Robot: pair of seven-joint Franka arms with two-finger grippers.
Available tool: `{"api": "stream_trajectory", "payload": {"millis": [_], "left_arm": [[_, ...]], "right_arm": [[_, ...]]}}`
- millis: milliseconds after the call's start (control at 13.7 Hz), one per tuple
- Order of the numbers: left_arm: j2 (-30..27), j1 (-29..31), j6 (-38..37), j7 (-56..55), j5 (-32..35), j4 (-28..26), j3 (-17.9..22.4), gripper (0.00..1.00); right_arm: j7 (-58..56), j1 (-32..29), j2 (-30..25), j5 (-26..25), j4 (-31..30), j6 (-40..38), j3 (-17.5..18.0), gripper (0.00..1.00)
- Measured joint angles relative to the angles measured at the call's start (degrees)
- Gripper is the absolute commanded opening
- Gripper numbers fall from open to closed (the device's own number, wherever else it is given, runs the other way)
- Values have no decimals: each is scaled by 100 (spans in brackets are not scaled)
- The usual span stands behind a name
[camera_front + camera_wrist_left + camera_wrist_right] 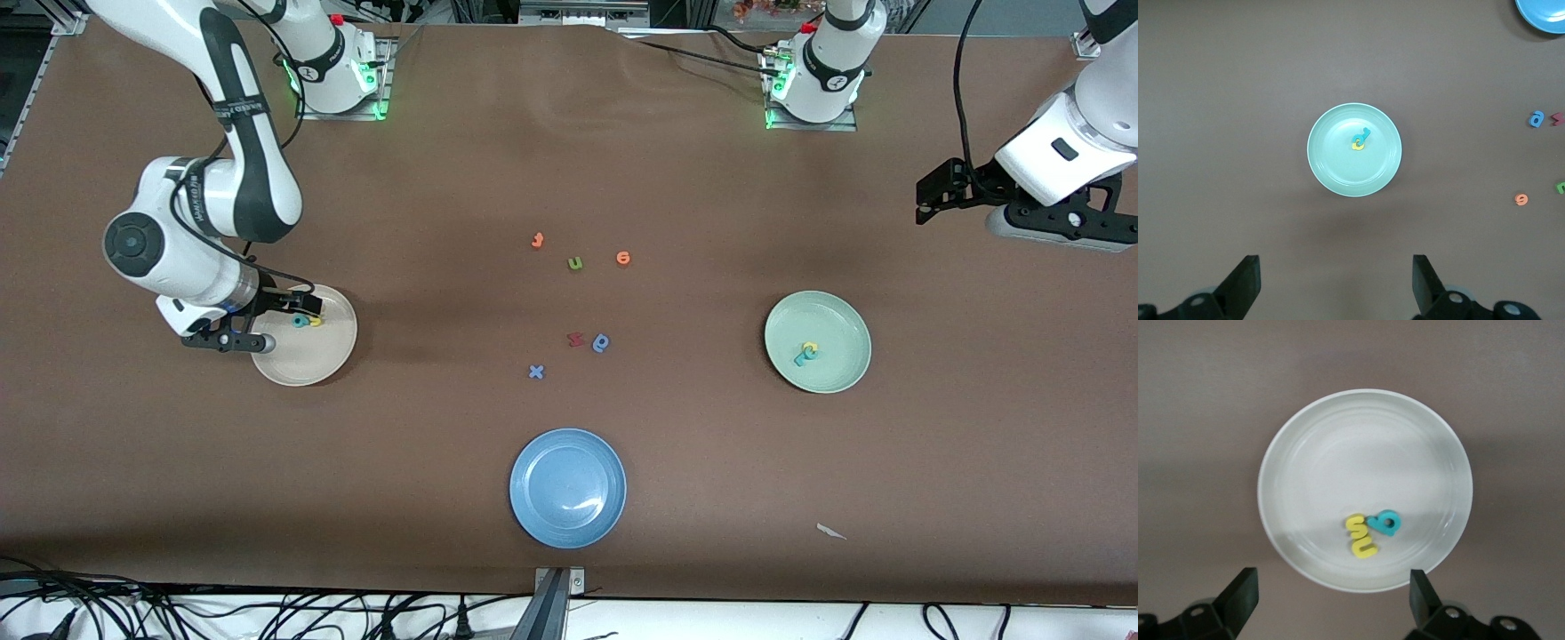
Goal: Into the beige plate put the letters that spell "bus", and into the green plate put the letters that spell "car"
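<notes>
Both task plates hold letters, blue plate [567, 487] is bare, both grippers released.

I see the beige plate [307, 356] at the right arm's end of the table with a teal b [1385, 522] touching a yellow s [1361, 537]; the right gripper [283, 318] sits over its rim, fingers spread, gripping nothing. The green plate [818, 341] at the left arm's end holds small teal and yellow letters [806, 353] clumped together; I can't tell which ones. My left gripper [1337, 283] waits high, jaws wide apart and empty. Only the front view shows all the loose orange, olive, red and blue letters [575, 263] mid-table; only the right wrist view makes the b and s readable.
</notes>
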Motion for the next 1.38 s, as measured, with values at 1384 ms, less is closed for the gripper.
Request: {"api": "stream_trajectory", "payload": {"millis": [1384], "left_arm": [[38, 33, 0, 0, 0, 7, 24, 100]], "right_arm": [[709, -2446, -1644, -1257, 1550, -3155, 2558, 100]]}}
